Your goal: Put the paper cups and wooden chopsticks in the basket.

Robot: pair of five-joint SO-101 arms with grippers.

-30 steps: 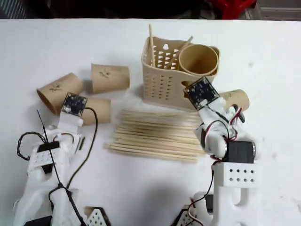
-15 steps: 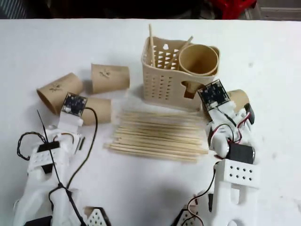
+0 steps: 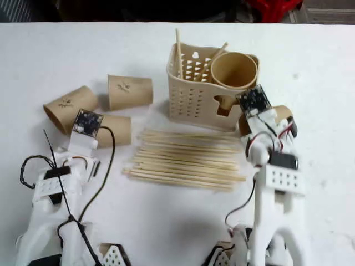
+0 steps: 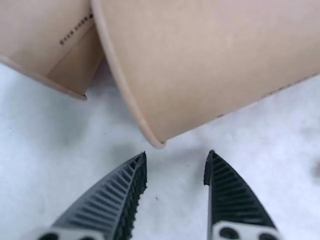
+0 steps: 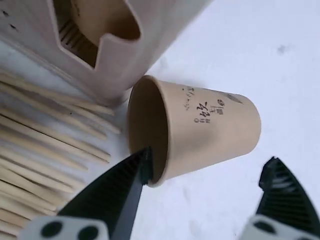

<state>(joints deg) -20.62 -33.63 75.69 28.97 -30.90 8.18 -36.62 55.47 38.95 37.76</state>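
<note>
A beige perforated basket (image 3: 194, 94) holds an upright paper cup (image 3: 234, 69) and a few chopsticks (image 3: 178, 47). In front of it a pile of wooden chopsticks (image 3: 186, 158) lies flat on the table. A paper cup (image 5: 200, 127) lies on its side beside the basket (image 5: 150, 30). My right gripper (image 5: 209, 167) is open wide around this cup, one fingertip (image 5: 142, 162) at its mouth rim and the other beyond its base. Three more cups (image 3: 69, 104) (image 3: 130, 91) (image 3: 116, 130) lie at the left. My left gripper (image 4: 176, 165) is open just short of a lying cup (image 4: 200, 65).
The white table (image 3: 310, 66) has free room at the far right and along the back. A black cable (image 3: 105, 166) loops beside the left arm (image 3: 61, 177). The right arm (image 3: 277, 177) stands close to the end of the chopstick pile.
The right arm has swung to the right and forward, from the basket's front wall to the cup lying beside it. The left arm has not moved.
</note>
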